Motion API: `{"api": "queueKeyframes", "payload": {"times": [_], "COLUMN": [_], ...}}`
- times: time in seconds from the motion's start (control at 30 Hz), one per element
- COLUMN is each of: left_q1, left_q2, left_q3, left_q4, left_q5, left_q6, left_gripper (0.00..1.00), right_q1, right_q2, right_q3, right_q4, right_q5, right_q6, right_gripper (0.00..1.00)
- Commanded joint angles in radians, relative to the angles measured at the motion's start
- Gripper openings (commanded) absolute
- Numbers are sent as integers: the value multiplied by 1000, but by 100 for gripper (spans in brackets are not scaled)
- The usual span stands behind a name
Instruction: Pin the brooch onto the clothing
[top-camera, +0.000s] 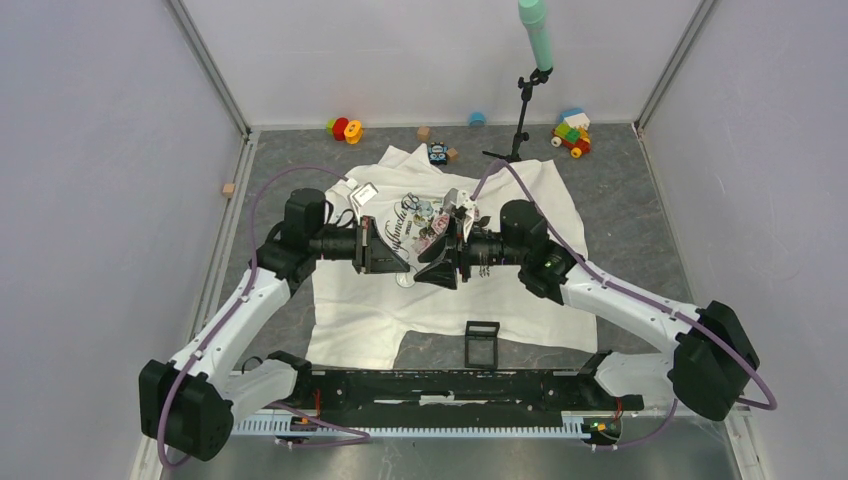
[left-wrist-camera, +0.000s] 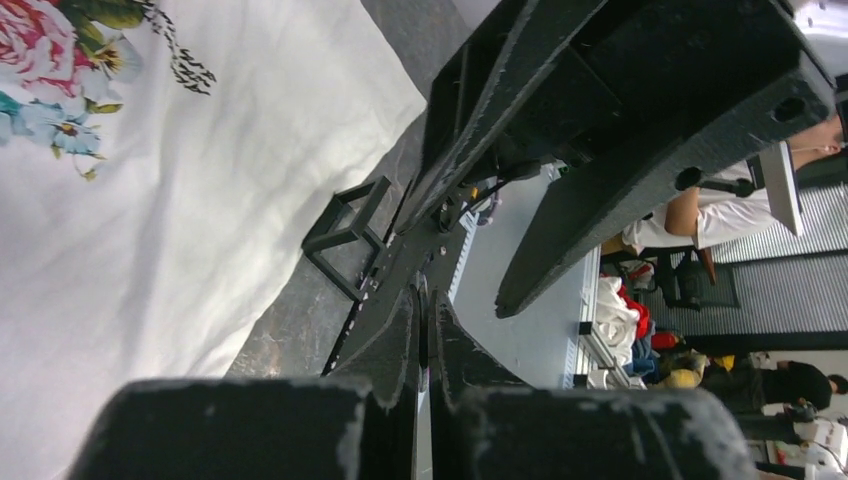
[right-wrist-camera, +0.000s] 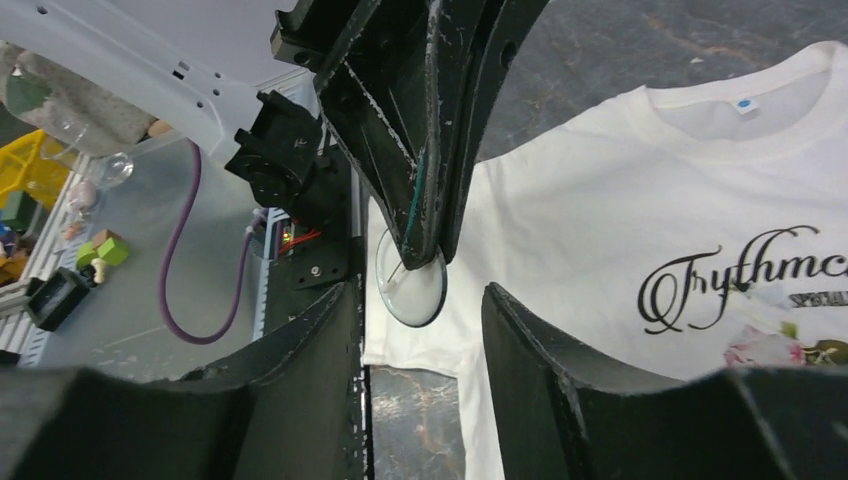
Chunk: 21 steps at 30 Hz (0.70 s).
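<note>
Left claw (right-wrist-camera: 425, 250) is pressed together, and in the right wrist view I can see it pinching the brooch (right-wrist-camera: 410, 298) by its top edge. The little round disc hangs out from the fingertips, up in the air above the T-shirt (top-camera: 360, 310). From the overhead camera it sits over the middle of the shirt, just on the near side of the rose print and the black lettering. In my left wrist view the fingers (left-wrist-camera: 395, 340) are tight against each other and I can't make out the disc at all.

Right claw (right-wrist-camera: 421, 290) is spread, with a clear gap between its two fingers. The brooch shows up in that gap, touching neither finger, but I can't tell how far in front of them it really is. From above, the two claws point at each other, tip to tip.

The shirt lies spread flat on the grey table (top-camera: 620, 230). A black square frame (top-camera: 482, 343) stands on its near edge, and a few toys (top-camera: 345, 128) sit along the far wall.
</note>
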Motion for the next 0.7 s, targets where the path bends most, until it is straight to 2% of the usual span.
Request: {"api": "queueKeyframes", "payload": {"times": [0.0,0.4,0.67], "left_q1": [-26,-91,-102], "left_q2": [-22,-16,-43], "left_q3": [19,23,-30], "left_q4": [-12,-10,181], "left_q5": [85,67,31], "left_q6": [69,76,-61], "left_gripper": [2,2,2], "right_q1": [-2,-2,-2], "right_q2": [22,56,55], "right_q3": [-22,-43,-67], "right_q4": [77,137,159], "right_q5": [-96,-137,-172], "right_q6": [82,126,139], "right_gripper": [53,29,7]}}
